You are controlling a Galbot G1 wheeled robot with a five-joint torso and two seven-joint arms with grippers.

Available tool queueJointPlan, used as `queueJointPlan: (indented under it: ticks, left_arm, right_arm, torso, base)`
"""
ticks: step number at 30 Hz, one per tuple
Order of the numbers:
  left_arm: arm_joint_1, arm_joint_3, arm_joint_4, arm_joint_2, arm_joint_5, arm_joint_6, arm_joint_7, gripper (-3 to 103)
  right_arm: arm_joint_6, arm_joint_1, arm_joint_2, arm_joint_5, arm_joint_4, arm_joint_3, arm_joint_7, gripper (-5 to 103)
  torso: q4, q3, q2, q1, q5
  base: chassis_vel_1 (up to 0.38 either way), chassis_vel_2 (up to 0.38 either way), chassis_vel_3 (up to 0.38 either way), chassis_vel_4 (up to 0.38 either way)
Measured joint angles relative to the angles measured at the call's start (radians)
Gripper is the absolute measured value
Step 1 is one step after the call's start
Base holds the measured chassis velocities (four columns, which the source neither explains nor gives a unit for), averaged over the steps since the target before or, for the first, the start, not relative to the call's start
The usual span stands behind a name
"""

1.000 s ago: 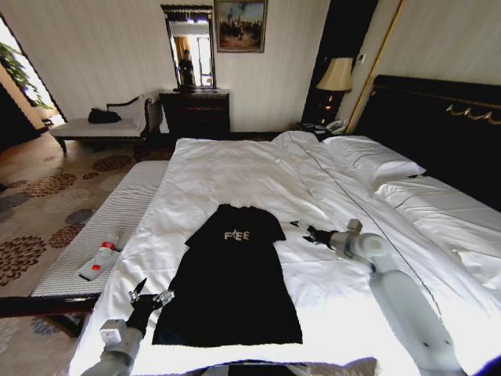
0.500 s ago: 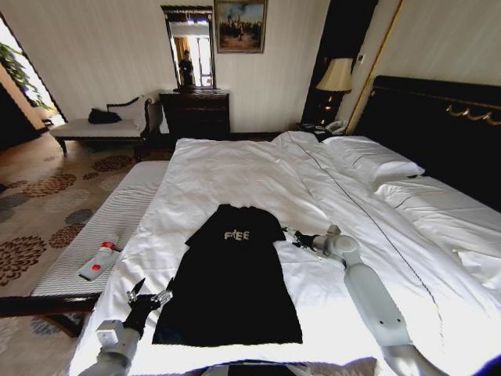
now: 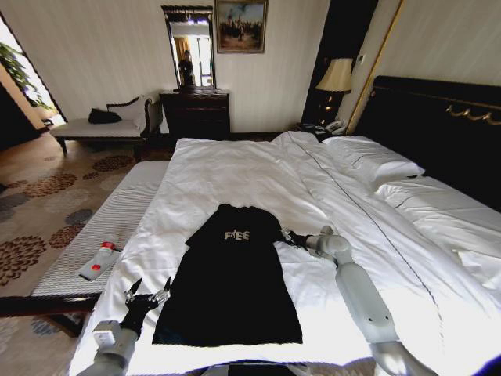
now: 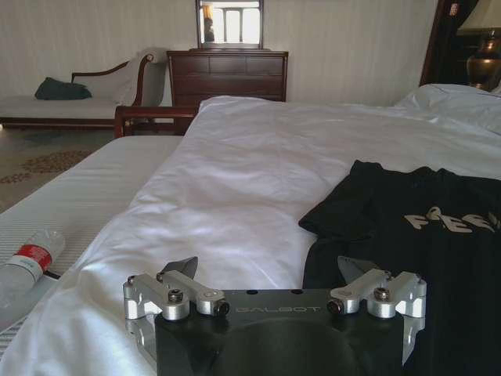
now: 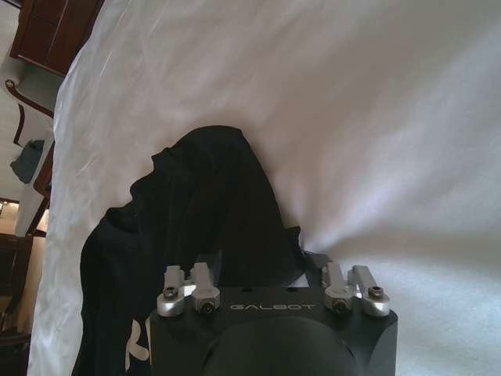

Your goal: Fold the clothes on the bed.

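The T-shirt [image 3: 232, 278] lies flat and unfolded, lower centre of the frame, on the bed [image 3: 235, 168]; no fold is made, so the whole task appears to remain. Right gripper [image 3: 284, 235], fingers spread, meets the right sleeve. Left gripper [image 3: 148, 296], also spread and empty, hovers just beside the lower left hem.

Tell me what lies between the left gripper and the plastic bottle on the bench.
Head view: only bare white duvet at the bed's edge, then striped bench, separates the left gripper from the bottle.
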State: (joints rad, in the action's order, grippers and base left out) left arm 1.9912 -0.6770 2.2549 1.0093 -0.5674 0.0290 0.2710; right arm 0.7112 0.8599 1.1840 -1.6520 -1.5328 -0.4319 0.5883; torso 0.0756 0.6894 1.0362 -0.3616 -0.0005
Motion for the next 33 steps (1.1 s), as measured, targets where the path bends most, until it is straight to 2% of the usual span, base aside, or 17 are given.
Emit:
queueJointPlan:
  ticks: [2,3,7,9,12,14,16,23,33]
  left_arm:
    - [-0.003,-0.002,0.0,0.001,-0.005,0.0,0.001,100]
    - [-0.003,-0.002,0.0,0.001,-0.005,0.0,0.001,100]
    - [-0.002,-0.001,0.001,0.006,-0.005,0.0,0.002,100]
    - [-0.001,0.0,0.002,0.008,-0.004,0.0,0.002,100]
    - [0.001,-0.001,0.001,0.01,-0.004,-0.001,0.002,100]
    - [0.001,-0.001,0.001,0.011,-0.004,-0.001,0.002,100]
    - [0.001,-0.001,0.002,0.013,-0.004,-0.001,0.001,100]
    - [0.004,-0.001,0.002,0.02,-0.001,-0.006,0.0,100]
    - [0.005,-0.009,0.003,0.026,-0.002,-0.011,-0.004,100]
  right_arm:
    - [-0.001,0.0,0.0,0.008,0.0,0.001,-0.001,48]
    - [-0.001,0.0,0.0,0.008,0.0,0.001,-0.001,48]
    - [-0.007,-0.004,-0.004,0.017,0.002,0.006,-0.002,27]
    - [-0.007,-0.004,-0.005,0.018,0.002,0.006,-0.003,27]
    - [-0.008,-0.007,-0.009,0.024,0.004,0.009,-0.005,11]
    - [-0.008,-0.008,-0.01,0.025,0.004,0.01,-0.006,11]
    - [-0.01,-0.013,-0.015,0.03,0.006,0.012,-0.01,2]
    - [-0.018,-0.025,-0.04,0.061,0.009,0.026,-0.032,0]
    - [-0.027,-0.088,-0.138,0.182,0.025,0.084,-0.116,0]
  torso:
    - [0.0,0.0,0.0,0.0,-0.0002]
    - [0.0,0.0,0.0,0.0,-0.0002]
    - [-0.0001,0.0,0.0,0.0,-0.0001]
    - [-0.0001,0.0,0.0,0.0,-0.0001]
    - [0.0,0.0,0.0,0.0,-0.0001]
    - [-0.0001,0.0,0.0,0.0,-0.0001]
    - [0.0,0.0,0.0,0.0,-0.0001]
    - [-0.0001,0.0,0.0,0.0,0.0]
    - [-0.0001,0.0,0.0,0.0,0.0]
  base:
    - [0.0,0.0,0.0,0.0]
    - [0.0,0.0,0.0,0.0]
    - [0.0,0.0,0.0,0.0]
    - [0.0,0.0,0.0,0.0]
    - [0.0,0.0,0.0,0.0]
    - [0.0,0.0,0.0,0.0]
    - [0.0,0.0,0.0,0.0]
    - [0.0,0.0,0.0,0.0]
    - [0.0,0.0,0.0,0.0]
